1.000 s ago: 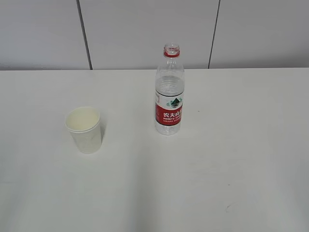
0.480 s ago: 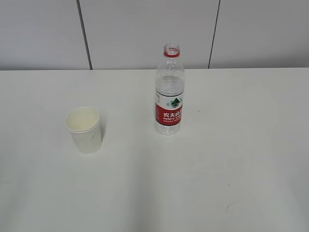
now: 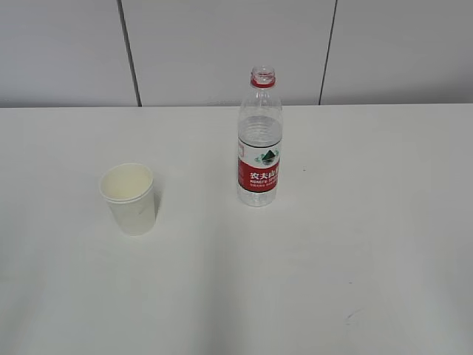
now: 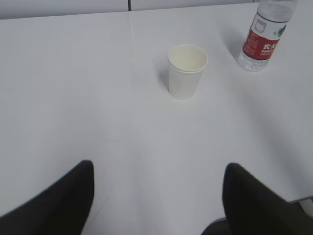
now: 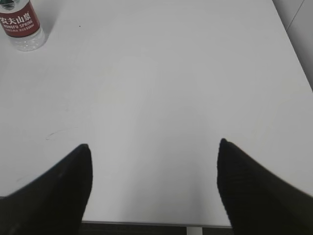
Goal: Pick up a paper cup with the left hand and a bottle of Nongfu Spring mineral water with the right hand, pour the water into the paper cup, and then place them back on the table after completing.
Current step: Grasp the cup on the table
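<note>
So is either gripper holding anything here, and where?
Nothing is held. Both the left gripper and right gripper are open and empty; paper cup and bottle stand untouched.

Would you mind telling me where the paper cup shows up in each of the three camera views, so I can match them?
Exterior view: the paper cup stands upright left of centre, nearer the camera than the bottle.
Left wrist view: the cup sits above centre, ahead of the open gripper.
Right wrist view: not in it.
Shared landmark: the Nongfu Spring bottle, top right in the left wrist view, top left in the right wrist view.
</note>
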`<state>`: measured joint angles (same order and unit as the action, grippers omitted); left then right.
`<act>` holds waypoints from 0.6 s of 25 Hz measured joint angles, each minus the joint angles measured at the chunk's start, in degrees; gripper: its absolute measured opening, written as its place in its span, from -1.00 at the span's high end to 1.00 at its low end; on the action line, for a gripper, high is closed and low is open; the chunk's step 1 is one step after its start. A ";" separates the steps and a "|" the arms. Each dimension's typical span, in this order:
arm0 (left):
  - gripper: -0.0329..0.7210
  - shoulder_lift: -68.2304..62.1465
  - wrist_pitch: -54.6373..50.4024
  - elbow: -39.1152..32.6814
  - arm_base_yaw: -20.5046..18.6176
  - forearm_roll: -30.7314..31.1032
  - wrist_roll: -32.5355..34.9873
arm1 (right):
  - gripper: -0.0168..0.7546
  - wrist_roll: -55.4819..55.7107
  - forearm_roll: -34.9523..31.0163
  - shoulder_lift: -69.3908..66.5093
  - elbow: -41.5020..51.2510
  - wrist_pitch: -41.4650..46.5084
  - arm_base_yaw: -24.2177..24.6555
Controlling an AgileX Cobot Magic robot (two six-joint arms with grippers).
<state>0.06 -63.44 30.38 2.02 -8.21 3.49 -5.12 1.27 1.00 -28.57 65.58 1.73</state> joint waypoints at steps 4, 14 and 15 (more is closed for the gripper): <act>-0.41 0.00 0.00 0.00 0.00 0.00 0.00 | -0.57 0.00 0.00 0.00 0.00 0.00 0.00; -0.41 0.00 0.00 0.00 0.00 0.00 0.00 | -0.57 0.00 0.00 0.00 0.00 0.00 0.00; -0.41 0.00 0.00 0.00 0.00 0.00 0.00 | -0.57 0.00 0.00 0.00 0.00 0.00 0.00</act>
<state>0.06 -63.44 30.38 2.02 -8.21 3.49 -5.12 1.27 1.00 -28.57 65.58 1.73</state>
